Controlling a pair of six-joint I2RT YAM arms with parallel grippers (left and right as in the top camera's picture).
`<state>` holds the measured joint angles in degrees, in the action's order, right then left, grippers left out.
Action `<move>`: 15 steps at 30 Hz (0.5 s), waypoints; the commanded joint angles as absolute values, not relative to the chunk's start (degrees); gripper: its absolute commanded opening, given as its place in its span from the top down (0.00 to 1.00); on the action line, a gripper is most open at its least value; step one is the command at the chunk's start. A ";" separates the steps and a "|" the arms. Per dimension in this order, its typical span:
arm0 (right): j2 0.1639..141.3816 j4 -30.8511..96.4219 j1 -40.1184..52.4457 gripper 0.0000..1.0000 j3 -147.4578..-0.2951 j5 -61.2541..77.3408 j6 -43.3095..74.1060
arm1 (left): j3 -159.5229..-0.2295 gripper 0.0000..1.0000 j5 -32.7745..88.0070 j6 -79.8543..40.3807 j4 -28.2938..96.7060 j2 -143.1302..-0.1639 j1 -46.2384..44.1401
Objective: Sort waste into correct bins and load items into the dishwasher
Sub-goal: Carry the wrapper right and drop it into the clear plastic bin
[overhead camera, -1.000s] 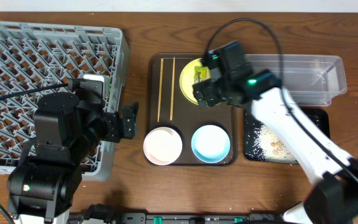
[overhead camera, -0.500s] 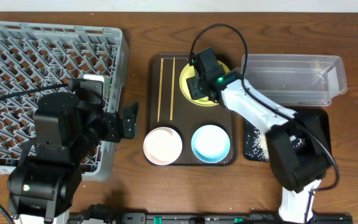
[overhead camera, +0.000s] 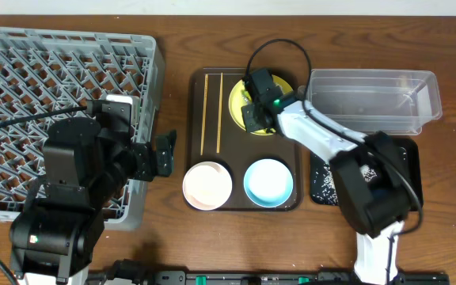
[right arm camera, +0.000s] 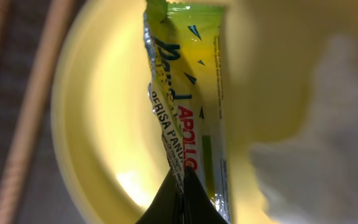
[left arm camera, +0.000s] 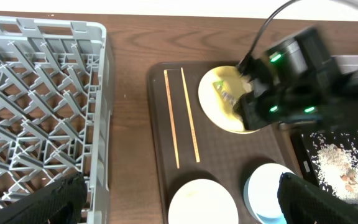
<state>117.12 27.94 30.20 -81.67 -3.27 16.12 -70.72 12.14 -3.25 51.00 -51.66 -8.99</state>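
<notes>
My right gripper (right arm camera: 183, 179) is down on the round yellow plate (overhead camera: 236, 96), shut on the green-and-yellow snack wrapper (right arm camera: 188, 93), pinching its lower edge. A blurred white shape (right arm camera: 316, 162) lies beside the wrapper on the plate; it may be the tissue. The chopsticks (overhead camera: 206, 111) lie side by side left of the plate. A white bowl (overhead camera: 207, 184) and a light blue bowl (overhead camera: 268, 182) sit in front. My left gripper (left arm camera: 182, 208) hangs open between the grey dishwasher rack (overhead camera: 54, 71) and the bowls, holding nothing.
Plate, chopsticks and bowls all rest on a dark brown serving tray (overhead camera: 236, 154). The clear plastic box (overhead camera: 370, 99) stands at the back right. The black tray with rice grains (overhead camera: 323, 180) lies in front of it, partly under my right arm.
My right gripper has come down onto the yellow plate and shut on the snack wrapper. The left arm has not moved.
</notes>
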 commanded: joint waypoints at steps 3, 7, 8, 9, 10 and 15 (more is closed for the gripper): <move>101.23 30.74 26.28 0.99 -82.81 -3.22 14.15 | -71.85 0.02 13.06 -3.92 51.00 -51.62 -8.69; 97.01 33.76 20.86 0.99 -82.81 -4.69 13.02 | -71.85 0.02 13.06 -3.92 51.00 -51.62 -8.69; 96.95 34.72 19.03 0.99 -82.81 -4.64 13.02 | -71.85 0.02 13.06 -3.92 51.00 -51.62 -8.69; 97.06 35.62 17.41 0.99 -82.76 -4.49 13.02 | -71.85 0.02 13.06 -3.92 51.00 -51.62 -8.69; 97.60 36.49 15.59 0.99 -82.48 -4.43 13.04 | -71.85 0.02 13.06 -3.92 51.00 -51.62 -8.69; 101.45 40.60 9.91 0.99 -80.27 -4.25 12.99 | -71.85 0.02 13.06 -3.92 51.00 -51.62 -8.69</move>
<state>97.69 38.68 12.25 -82.59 -3.88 13.82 -70.72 12.16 -3.25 51.03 -51.66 -8.99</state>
